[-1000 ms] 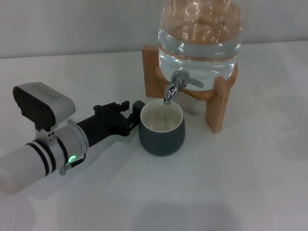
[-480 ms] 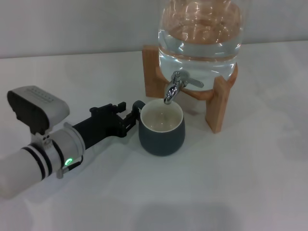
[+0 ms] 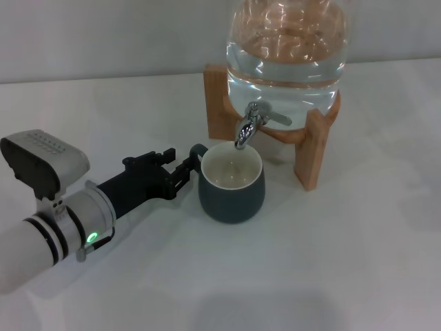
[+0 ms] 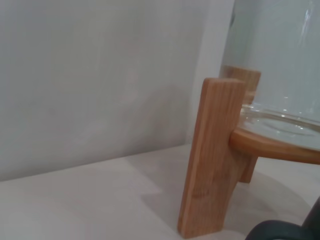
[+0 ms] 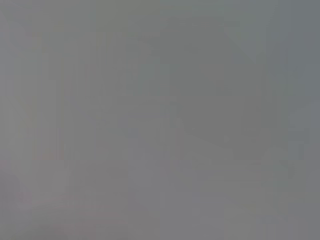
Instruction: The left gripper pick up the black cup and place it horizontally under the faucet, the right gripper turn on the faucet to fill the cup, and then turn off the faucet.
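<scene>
- Table (image 3: 358,262): a plain white surface carrying everything in the head view.
- Glass jug (image 3: 286,45): clear, with water inside, seated in a wooden stand (image 3: 220,114) at the back of the table. My left wrist view shows one stand leg and the jug's base close by.
- My left arm (image 3: 48,227): white-and-silver cylinder with a small green light, reaching in low from the left side of the table.
- The black cup (image 3: 232,196): upright on the table just in front of the stand, cream interior showing, mouth directly under the spout. I judge the placing step done. It looks rigid and glazed, probably ceramic, so likely slippery and breakable; filled, it will be heavier. The loop handle (image 3: 198,151) on its left, or the rim wall, is where I would hold it.
- My left gripper (image 3: 185,165): black fingers at the cup's handle, very near or touching it. They are parted and do not grip the handle.
- The faucet (image 3: 249,124): chrome spigot with its lever pointing right; no stream is visible.
- My right gripper: out of the head view; its wrist view shows only featureless grey.
</scene>
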`<control>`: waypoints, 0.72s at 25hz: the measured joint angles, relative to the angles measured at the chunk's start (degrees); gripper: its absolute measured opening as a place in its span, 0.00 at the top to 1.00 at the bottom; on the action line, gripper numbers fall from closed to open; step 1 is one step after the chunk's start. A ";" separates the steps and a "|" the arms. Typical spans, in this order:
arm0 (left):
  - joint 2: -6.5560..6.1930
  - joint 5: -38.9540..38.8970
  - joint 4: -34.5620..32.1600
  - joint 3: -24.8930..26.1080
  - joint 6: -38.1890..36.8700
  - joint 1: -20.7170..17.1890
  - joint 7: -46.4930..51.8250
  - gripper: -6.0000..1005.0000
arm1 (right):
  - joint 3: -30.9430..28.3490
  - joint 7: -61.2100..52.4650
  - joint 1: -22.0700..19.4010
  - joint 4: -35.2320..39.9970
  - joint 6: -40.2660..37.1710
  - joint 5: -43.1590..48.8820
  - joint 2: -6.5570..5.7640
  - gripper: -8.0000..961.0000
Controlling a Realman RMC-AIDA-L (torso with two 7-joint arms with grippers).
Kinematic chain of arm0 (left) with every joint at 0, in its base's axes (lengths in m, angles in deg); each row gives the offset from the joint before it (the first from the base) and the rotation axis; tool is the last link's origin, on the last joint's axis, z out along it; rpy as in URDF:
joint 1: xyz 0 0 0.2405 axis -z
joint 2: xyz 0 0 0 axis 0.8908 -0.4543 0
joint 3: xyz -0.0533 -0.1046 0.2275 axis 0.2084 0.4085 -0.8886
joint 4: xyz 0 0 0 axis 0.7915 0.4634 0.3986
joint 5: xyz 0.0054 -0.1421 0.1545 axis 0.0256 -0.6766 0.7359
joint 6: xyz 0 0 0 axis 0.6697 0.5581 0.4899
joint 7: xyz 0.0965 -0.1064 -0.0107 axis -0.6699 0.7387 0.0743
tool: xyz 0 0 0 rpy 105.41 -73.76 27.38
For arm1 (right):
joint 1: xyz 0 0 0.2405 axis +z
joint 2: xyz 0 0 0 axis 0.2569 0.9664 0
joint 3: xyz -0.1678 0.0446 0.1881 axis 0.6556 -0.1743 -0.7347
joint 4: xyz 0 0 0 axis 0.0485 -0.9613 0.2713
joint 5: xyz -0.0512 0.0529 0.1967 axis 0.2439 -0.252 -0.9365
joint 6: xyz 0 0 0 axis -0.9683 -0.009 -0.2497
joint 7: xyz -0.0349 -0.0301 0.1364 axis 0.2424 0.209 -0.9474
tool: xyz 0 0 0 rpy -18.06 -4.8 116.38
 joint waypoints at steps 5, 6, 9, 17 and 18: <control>-0.06 -0.71 -0.66 -0.01 0.18 -0.98 0.00 0.59 | 0.00 0.00 -0.19 -0.06 -0.01 0.00 -0.14 0.11; -0.07 -0.91 -0.93 -0.01 0.33 -1.28 0.01 0.59 | 0.00 0.00 -0.22 -0.08 -0.02 0.00 -0.15 0.11; -0.10 -1.98 -1.61 -0.01 1.56 -2.39 0.07 0.59 | 0.00 0.00 -0.28 -0.09 -0.08 0.00 -0.19 0.11; -0.12 -2.81 -2.44 -0.01 5.14 -3.58 0.10 0.59 | 0.00 0.00 -0.30 -0.09 -0.09 0.00 -0.33 0.11; -0.13 -3.29 -3.07 -0.01 7.84 -4.24 0.24 0.59 | 0.00 0.00 -0.37 -0.09 -0.09 0.00 -0.33 0.11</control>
